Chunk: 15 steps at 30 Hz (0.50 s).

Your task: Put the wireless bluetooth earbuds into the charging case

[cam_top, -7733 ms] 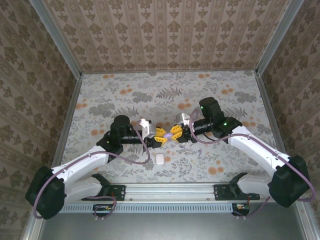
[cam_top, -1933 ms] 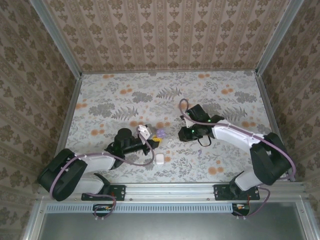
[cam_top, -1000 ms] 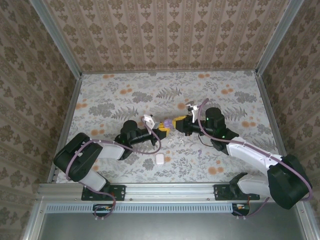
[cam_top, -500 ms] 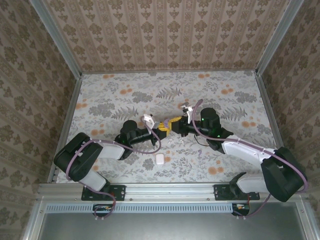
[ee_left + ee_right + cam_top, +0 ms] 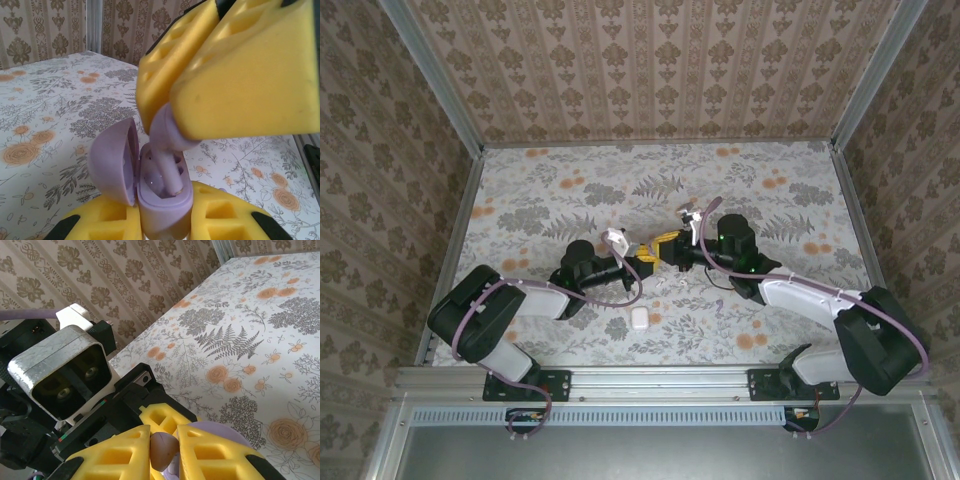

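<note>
Floral table point(image 5: 570, 180), papered walls, and 2 grippers meeting tip to tip above the middle of it.

Left gripper point(image 5: 162, 227) is clamped on the lilac charging case point(image 5: 165, 200), which stands upright between its 2 yellow fingers with the lid point(image 5: 114, 160) swung back to one side. That leaves the wells bare from above. Right gripper point(image 5: 169, 117) pinches 1 earbud point(image 5: 167, 150) between its fingertips, stem pointing down and already inside the case's mouth. Seating looks unfinished, since the head stands proud of the rim. Nearest snag, I'd say, is the open lid just beside the right fingers. On the table, nearer the arm bases than the left fingers and well apart from them, lies a white pebble-shaped object point(image 5: 638, 318), out of the way.
</note>
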Each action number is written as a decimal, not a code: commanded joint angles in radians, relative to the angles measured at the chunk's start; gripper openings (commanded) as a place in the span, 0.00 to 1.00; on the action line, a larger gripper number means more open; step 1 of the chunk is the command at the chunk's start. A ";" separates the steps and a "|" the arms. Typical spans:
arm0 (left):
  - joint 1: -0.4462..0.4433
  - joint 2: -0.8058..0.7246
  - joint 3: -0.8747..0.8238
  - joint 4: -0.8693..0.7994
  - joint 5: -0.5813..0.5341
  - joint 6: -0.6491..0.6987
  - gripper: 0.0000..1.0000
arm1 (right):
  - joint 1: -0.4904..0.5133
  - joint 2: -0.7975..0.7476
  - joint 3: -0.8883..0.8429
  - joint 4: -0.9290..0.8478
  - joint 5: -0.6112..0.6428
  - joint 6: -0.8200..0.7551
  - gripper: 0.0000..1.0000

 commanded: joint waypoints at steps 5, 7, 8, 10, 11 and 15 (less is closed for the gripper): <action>0.000 -0.017 0.031 0.062 0.024 -0.025 0.12 | 0.011 0.022 0.025 0.013 0.005 -0.043 0.18; 0.000 -0.020 0.032 0.062 0.024 -0.023 0.12 | 0.012 0.023 0.029 -0.001 0.002 -0.052 0.19; 0.000 -0.022 0.032 0.061 0.024 -0.023 0.12 | 0.012 0.024 0.033 -0.012 -0.004 -0.059 0.18; 0.001 -0.024 0.033 0.061 0.026 -0.022 0.12 | 0.012 0.026 0.038 -0.027 -0.019 -0.070 0.19; 0.000 -0.025 0.033 0.062 0.026 -0.020 0.12 | 0.012 0.028 0.040 -0.034 -0.029 -0.076 0.19; -0.001 -0.028 0.032 0.061 0.029 -0.017 0.12 | 0.012 0.031 0.047 -0.070 -0.059 -0.095 0.19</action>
